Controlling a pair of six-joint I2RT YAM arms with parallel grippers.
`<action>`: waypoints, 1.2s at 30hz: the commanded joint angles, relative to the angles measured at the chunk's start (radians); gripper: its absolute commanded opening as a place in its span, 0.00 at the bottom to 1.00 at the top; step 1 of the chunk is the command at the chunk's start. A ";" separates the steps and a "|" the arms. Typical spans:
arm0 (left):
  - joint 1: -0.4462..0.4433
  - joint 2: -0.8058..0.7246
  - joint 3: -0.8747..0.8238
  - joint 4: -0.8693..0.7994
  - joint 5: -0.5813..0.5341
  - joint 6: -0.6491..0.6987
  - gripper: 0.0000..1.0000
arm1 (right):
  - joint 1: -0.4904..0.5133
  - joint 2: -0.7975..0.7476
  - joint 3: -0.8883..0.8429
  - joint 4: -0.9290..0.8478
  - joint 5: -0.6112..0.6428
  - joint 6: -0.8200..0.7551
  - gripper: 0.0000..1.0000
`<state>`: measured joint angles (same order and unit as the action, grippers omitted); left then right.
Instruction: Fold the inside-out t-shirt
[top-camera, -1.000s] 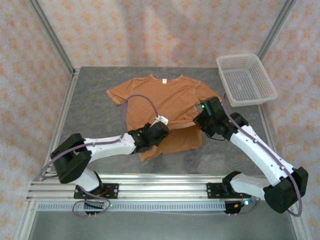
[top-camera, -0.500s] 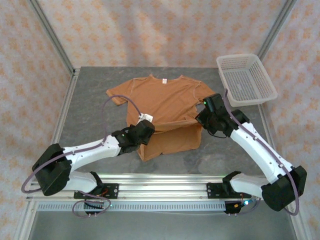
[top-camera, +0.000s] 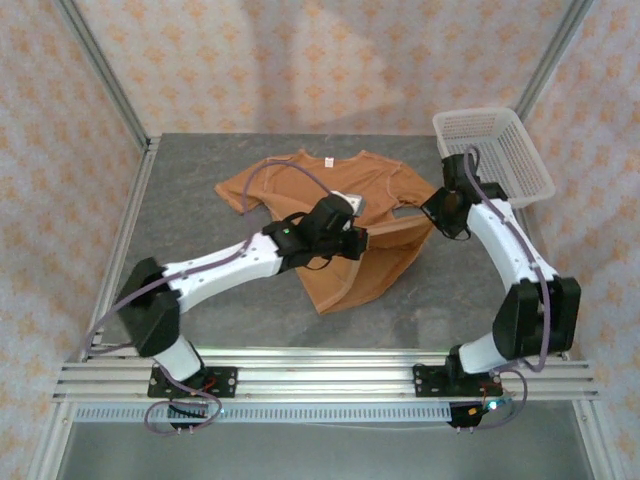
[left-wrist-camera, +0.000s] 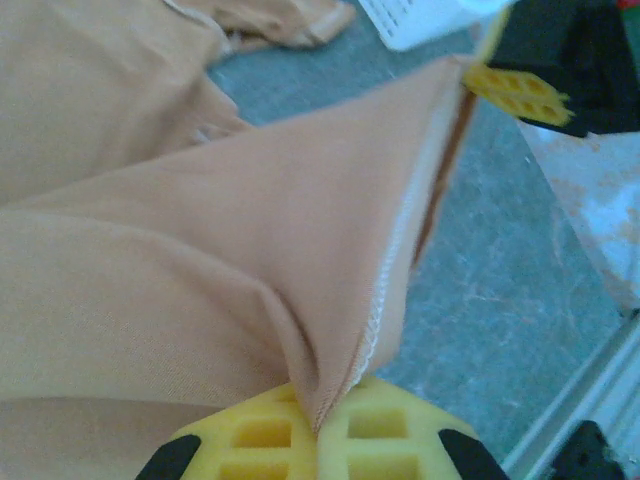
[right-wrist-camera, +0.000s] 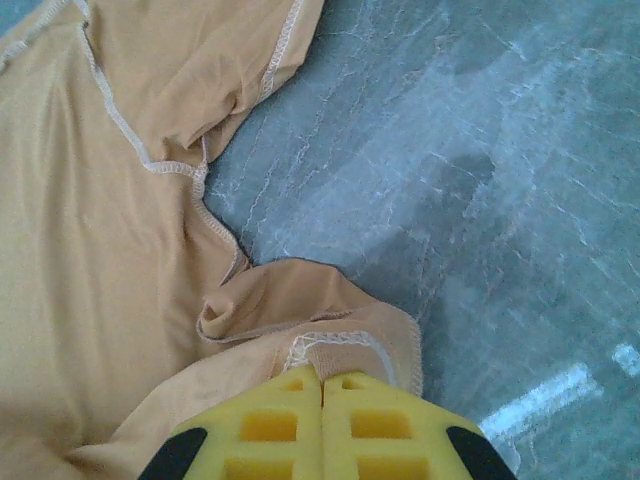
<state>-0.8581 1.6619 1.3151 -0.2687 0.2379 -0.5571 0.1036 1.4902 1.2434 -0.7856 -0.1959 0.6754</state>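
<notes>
The tan inside-out t-shirt (top-camera: 330, 190) lies on the grey table with its collar at the far side and white seams showing. Its bottom hem is lifted and stretched between my two grippers over the shirt's right half. My left gripper (top-camera: 361, 238) is shut on the hem, and cloth with a white stitched edge runs out from between its yellow fingers (left-wrist-camera: 320, 425). My right gripper (top-camera: 431, 213) is shut on a hem corner (right-wrist-camera: 322, 378) just off the shirt's right side. In the left wrist view the taut t-shirt (left-wrist-camera: 200, 250) leads up to the right gripper's yellow finger (left-wrist-camera: 515, 95).
A white mesh basket (top-camera: 494, 157) stands at the far right corner, close behind the right arm. Bare grey table (right-wrist-camera: 480, 180) lies right of the shirt. Aluminium frame posts rise at the far corners, and a rail (top-camera: 320, 380) runs along the near edge.
Both grippers have carried the hem away from the near edge toward the collar. The left arm swung right and forward; the right gripper moved toward the basket. The shirt's lower part now bunches.
</notes>
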 joint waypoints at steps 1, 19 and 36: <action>0.002 0.077 0.083 -0.033 0.134 -0.070 0.00 | 0.002 0.061 0.022 -0.028 -0.046 -0.089 0.00; 0.084 0.179 0.369 -0.253 0.155 -0.071 0.00 | 0.358 -0.499 -0.732 0.509 -0.122 0.145 0.00; 0.084 0.145 0.411 -0.300 0.150 -0.112 0.00 | 0.478 -0.002 -0.580 1.008 0.106 0.205 0.00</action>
<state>-0.7723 1.8301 1.6936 -0.5400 0.3855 -0.6399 0.5919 1.4319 0.5594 0.0605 -0.1970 0.8661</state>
